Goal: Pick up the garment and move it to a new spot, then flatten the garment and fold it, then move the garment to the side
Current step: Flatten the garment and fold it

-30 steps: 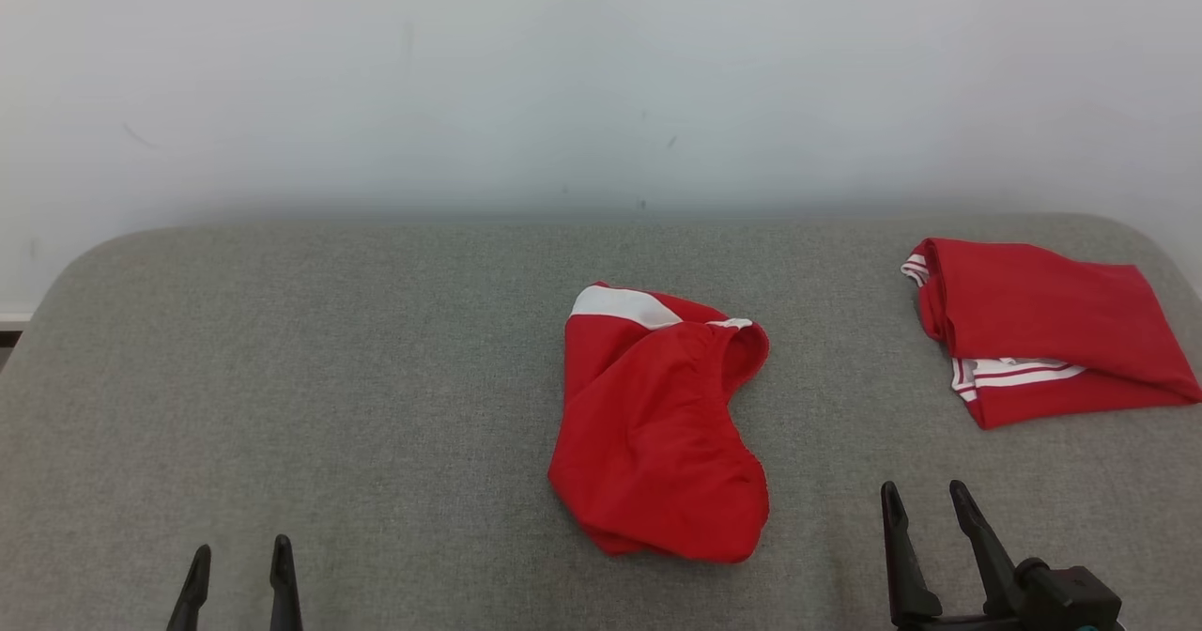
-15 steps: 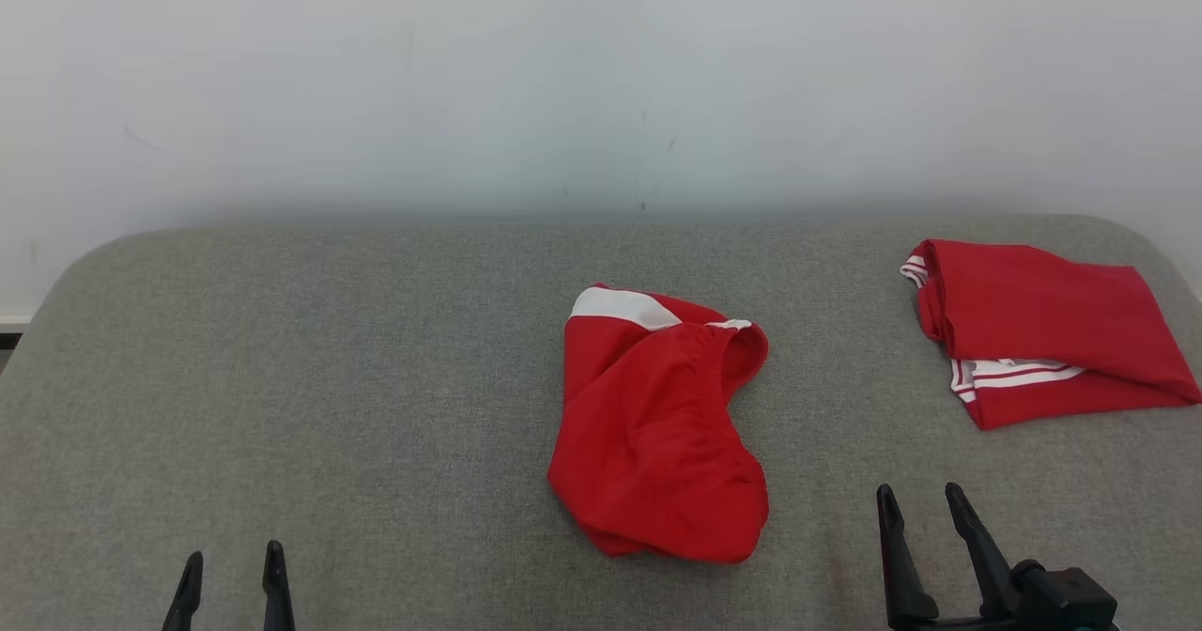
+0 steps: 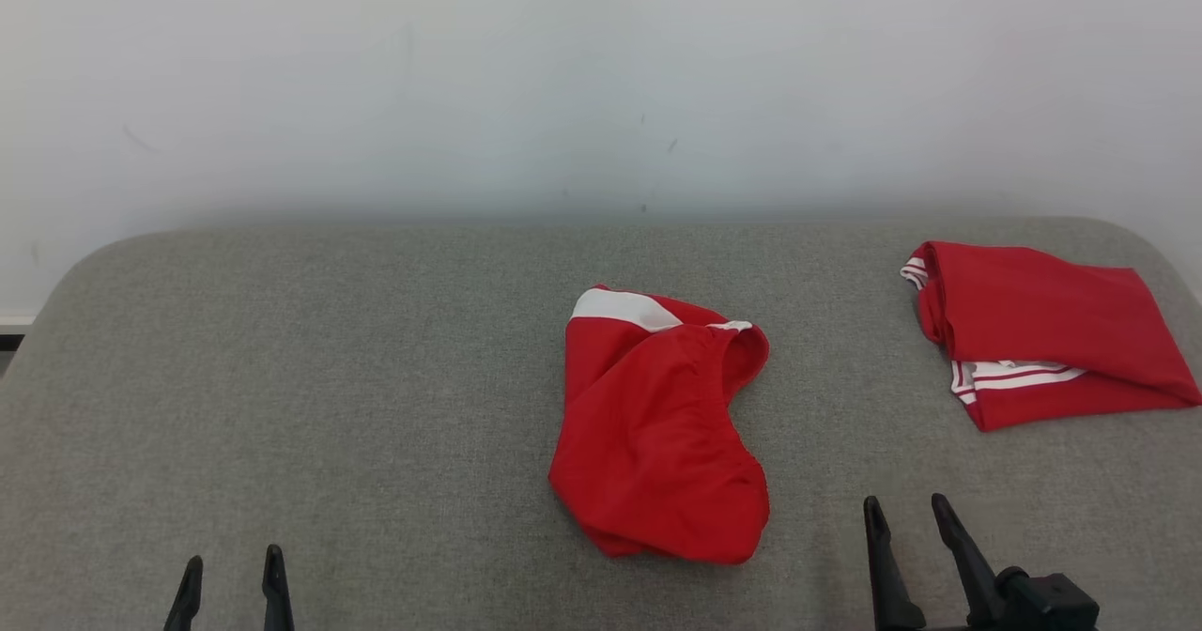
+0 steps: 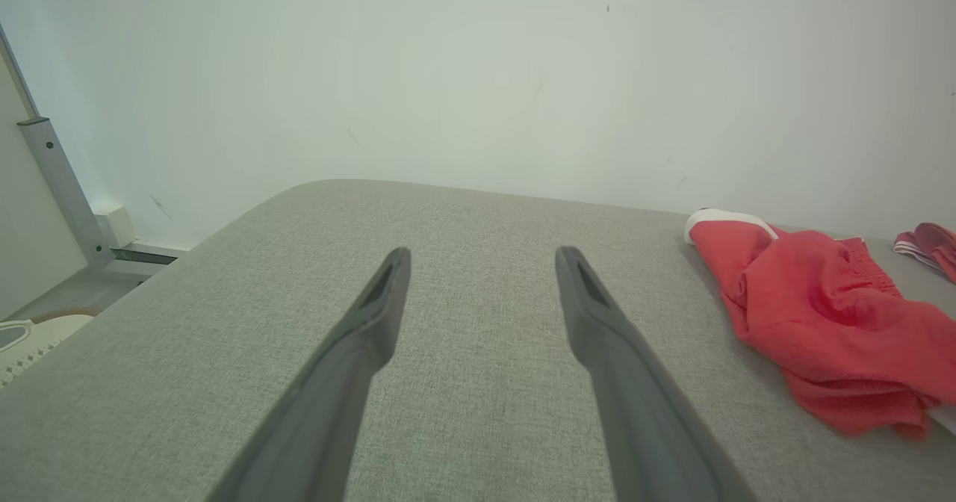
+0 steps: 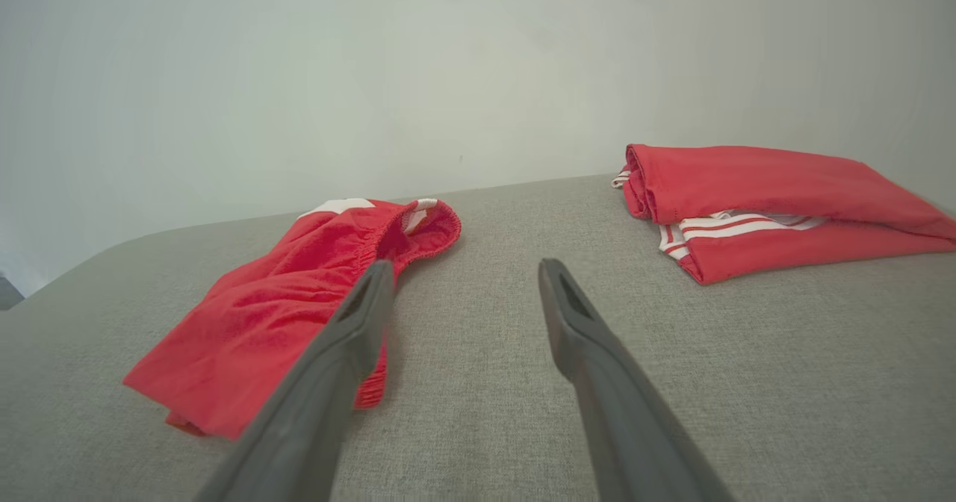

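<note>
A crumpled red garment (image 3: 653, 429) with a white band lies in the middle of the grey padded surface (image 3: 376, 377); the same garment (image 4: 814, 315) is at the right of the left wrist view, and the garment (image 5: 299, 315) lies left of the fingers in the right wrist view. My left gripper (image 3: 232, 567) is open at the lower left, far from the cloth. My right gripper (image 3: 904, 513) is open at the lower right, just right of the garment's near end, holding nothing. Both grippers (image 4: 482, 259) (image 5: 463, 272) show bare surface between their fingers.
A folded red garment with white stripes (image 3: 1042, 330) lies at the far right of the surface, seen also as the folded pile (image 5: 769, 203) in the right wrist view. A pale wall (image 3: 601, 77) stands behind. A metal post (image 4: 60, 188) and floor lie beyond the left edge.
My right gripper has drawn back toward the near edge and slightly left. My left gripper has sunk a little lower in the view. The garments have not moved.
</note>
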